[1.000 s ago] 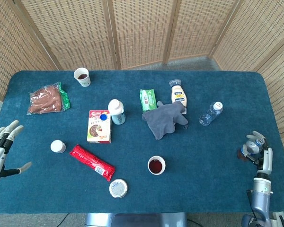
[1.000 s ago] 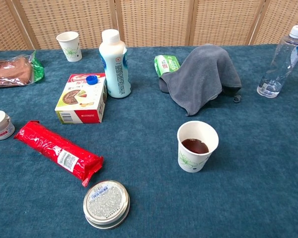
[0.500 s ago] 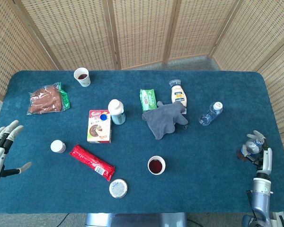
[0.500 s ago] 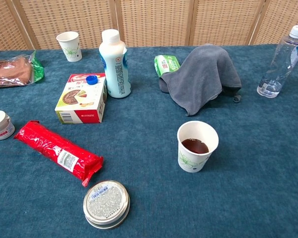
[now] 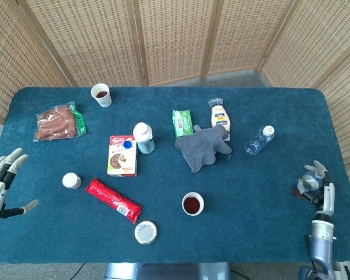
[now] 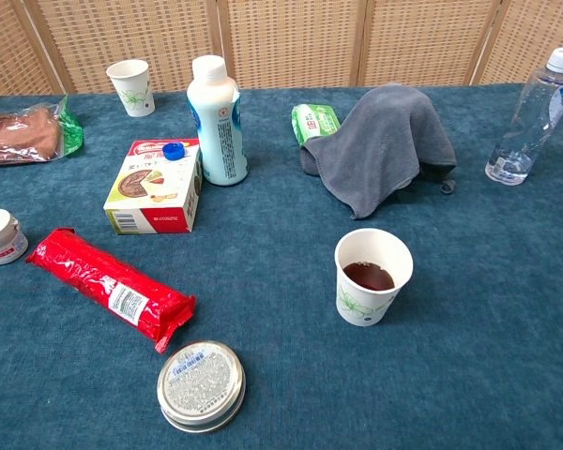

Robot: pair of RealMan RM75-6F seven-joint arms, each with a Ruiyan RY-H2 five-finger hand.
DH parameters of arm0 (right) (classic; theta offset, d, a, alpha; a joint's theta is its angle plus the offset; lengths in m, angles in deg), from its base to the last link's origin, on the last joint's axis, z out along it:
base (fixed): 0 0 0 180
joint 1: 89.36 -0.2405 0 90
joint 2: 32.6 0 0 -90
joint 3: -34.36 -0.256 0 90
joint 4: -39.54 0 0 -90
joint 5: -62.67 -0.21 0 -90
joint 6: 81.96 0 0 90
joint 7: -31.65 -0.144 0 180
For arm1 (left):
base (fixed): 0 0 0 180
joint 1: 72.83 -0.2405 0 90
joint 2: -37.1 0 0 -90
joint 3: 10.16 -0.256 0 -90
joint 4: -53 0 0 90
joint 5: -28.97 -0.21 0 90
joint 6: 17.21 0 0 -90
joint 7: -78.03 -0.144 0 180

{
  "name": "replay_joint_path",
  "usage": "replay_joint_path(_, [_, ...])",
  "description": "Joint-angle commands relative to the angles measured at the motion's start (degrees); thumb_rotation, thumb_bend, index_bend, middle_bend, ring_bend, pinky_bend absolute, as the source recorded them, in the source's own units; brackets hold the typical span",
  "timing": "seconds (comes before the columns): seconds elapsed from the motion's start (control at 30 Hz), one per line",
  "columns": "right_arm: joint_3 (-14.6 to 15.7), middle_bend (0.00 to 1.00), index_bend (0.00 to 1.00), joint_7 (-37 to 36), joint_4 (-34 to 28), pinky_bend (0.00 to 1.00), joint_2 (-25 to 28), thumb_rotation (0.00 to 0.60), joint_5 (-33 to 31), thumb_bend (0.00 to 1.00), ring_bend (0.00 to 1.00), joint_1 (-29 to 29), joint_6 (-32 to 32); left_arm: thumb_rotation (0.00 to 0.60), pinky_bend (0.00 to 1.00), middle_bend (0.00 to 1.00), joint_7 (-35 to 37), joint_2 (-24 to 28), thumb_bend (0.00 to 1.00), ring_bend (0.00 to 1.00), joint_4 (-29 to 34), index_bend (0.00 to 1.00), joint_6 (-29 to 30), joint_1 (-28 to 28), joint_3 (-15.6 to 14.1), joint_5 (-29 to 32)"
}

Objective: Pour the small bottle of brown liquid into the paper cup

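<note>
- Head view puts the right hand [image 5: 312, 185] way over at about 4 o'clock on the table [image 5: 268, 233], close to the edge. Its fingers look curled around something small with a dark blob next to it. My guess is that's the small bottle of brown liquid, but it's too tiny to say for sure.
- Left hand [image 5: 3, 185] hangs off the 8 o'clock edge with fingers spread and thumb out, holding nothing. Looks parked out of the way.
- Paper cup [image 6: 372, 277] stands upright at roughly 6 o'clock from the table's middle, with brown liquid already in it. I'd say the pour is basically done and the right hand is well apart from the cup.
- Further out, a second cup [image 5: 101, 94] with dark liquid stands at 11 o'clock, far from both hands.
- Clutter around the middle: gray cloth [image 6: 380, 141] draped over something, white milk bottle [image 6: 218, 120] just beside a snack box [image 6: 153, 187], a red cracker sleeve [image 6: 108, 287], a round tin [image 6: 201, 384], and a water bottle [image 6: 530, 122] at 3 o'clock.
- None of it touches the near cup, so a hand has a free path to it.
</note>
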Motion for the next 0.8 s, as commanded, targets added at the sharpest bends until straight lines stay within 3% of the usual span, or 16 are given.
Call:
replay_joint_path(0.03, [0.28, 0.28, 0.13, -0.53, 0.20, 0.39, -0.02, 0.600, 0.29, 0.47, 0.10, 0.08, -0.21, 0.600, 0.00, 0.00, 0.00, -0.01, 0.19, 0.00, -0.02, 0.00, 0.03, -0.01, 0.00, -0.01])
replay_joint_path(0.47, [1.00, 0.22, 0.10, -2.11, 1.10, 0.35, -0.17, 0.600, 0.89, 0.33, 0.08, 0.40, -0.66, 0.600, 0.00, 0.00, 0.04, 0.01, 0.19, 0.00, -0.05, 0.00, 0.09, -0.05, -0.02, -0.08])
replay_joint_path(0.8, [1.25, 0.20, 0.10, -1.61, 0.38, 0.33, 0.22, 0.600, 1.29, 0.32, 0.06, 0.63, -2.31, 0.600, 0.00, 0.00, 0.27, 0.10, 0.19, 0.00, -0.11, 0.00, 0.26, -0.12, -0.05, -0.24])
